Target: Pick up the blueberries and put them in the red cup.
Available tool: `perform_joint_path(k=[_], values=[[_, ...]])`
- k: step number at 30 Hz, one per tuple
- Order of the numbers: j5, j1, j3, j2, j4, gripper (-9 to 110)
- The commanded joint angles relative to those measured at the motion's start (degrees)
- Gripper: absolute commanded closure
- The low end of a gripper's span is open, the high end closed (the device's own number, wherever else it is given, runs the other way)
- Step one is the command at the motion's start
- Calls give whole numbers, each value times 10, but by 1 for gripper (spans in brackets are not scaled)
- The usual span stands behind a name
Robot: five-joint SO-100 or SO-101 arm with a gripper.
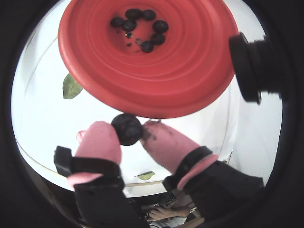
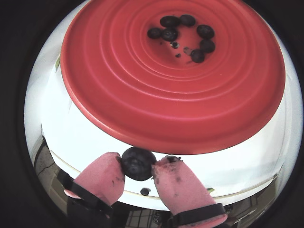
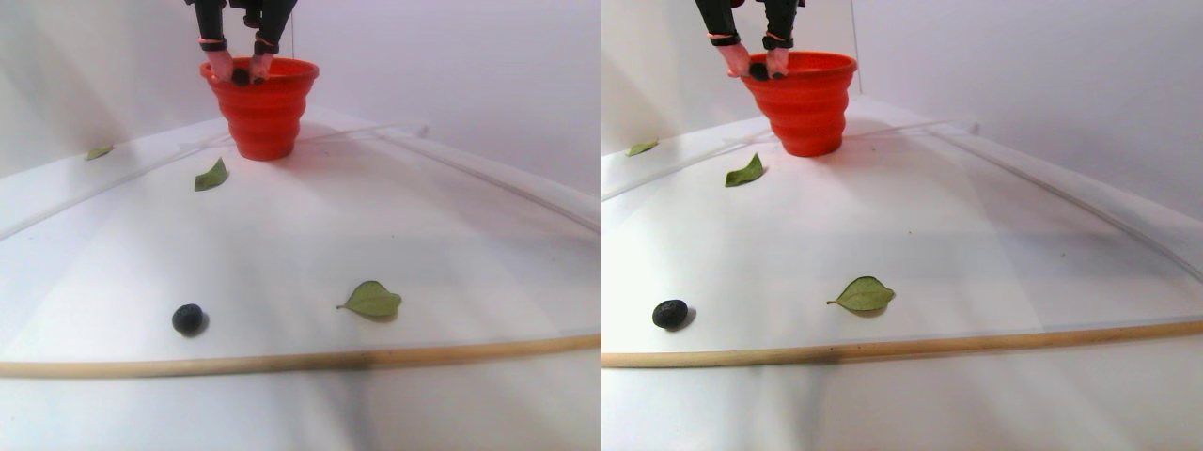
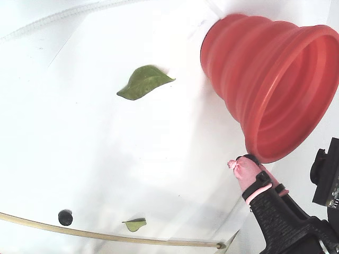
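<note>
Red cup (image 2: 142, 95) standing upright on the white table (image 3: 395, 216), by far the biggest thing here; wide rim, stepped wall. Seven or so berries (image 2: 185, 35) already lying at the bottom, seen in both wrist views. Gripper (image 1: 127, 135) hanging just outside the near rim in both wrist views, level with the rim in the stereo pair view. Jaws clenched on one berry (image 1: 127, 128), pinched between the pink fingertips (image 1: 102, 140), which touch it on both sides. Three green leaves (image 3: 373, 299) scattered flat on the table, none near the cup mouth. One last berry (image 3: 187, 318) lying loose, well apart from the cup, near the pale wooden edge strip (image 3: 301, 359).

Step in hand, by the look of it: carrying the held berry over the rim for the drop. To do it well: move farther in over the opening before letting go, since the berry sits at or just outside the rim and a release here could bounce it off the lip onto the table. Keep clear of the soft wall, which may collapse or tip if pushed. Open only once the berry hangs above the cup's floor; open gently, because a stained, sticky pad could hold it on one side.
</note>
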Motion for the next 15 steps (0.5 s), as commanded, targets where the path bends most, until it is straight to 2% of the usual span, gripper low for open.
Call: perform_joint_path(k=[1,15], values=[[-4,8,-48,41,1,91],[-3,27,-142,31,43,91]])
